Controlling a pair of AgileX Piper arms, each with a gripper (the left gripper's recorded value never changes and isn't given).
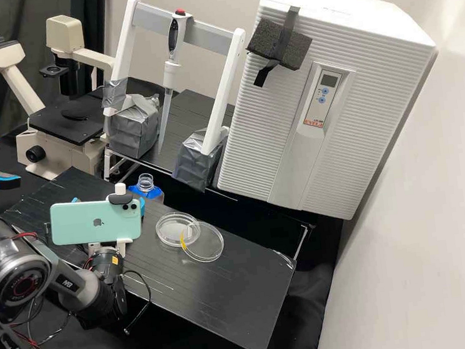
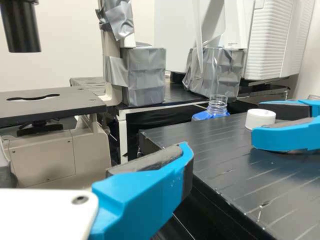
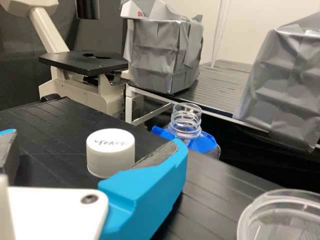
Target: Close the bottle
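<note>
A clear bottle (image 1: 147,187) (image 3: 186,122) (image 2: 217,106) with a blue body stands uncapped just beyond the black platform's far edge. Its white cap (image 1: 120,188) (image 3: 110,151) (image 2: 260,119), with handwriting on top, sits upright on the platform (image 1: 217,288) close to that edge. My right gripper (image 3: 95,145) (image 2: 274,122) is open with one blue finger on either side of the cap, a gap showing between them and it. In the high view a mint phone hides most of it. My left gripper (image 1: 7,162) hangs open and empty off the platform's left end, one finger (image 2: 150,185) close to its camera.
Two clear petri dishes (image 1: 189,235) (image 3: 282,217) lie mid-platform. A microscope (image 1: 53,122) stands at the back left. A pipette stand (image 1: 174,58) with taped feet (image 3: 162,47) and a large white machine (image 1: 324,91) stand behind the bottle. The mint phone (image 1: 97,221) rides on the right arm.
</note>
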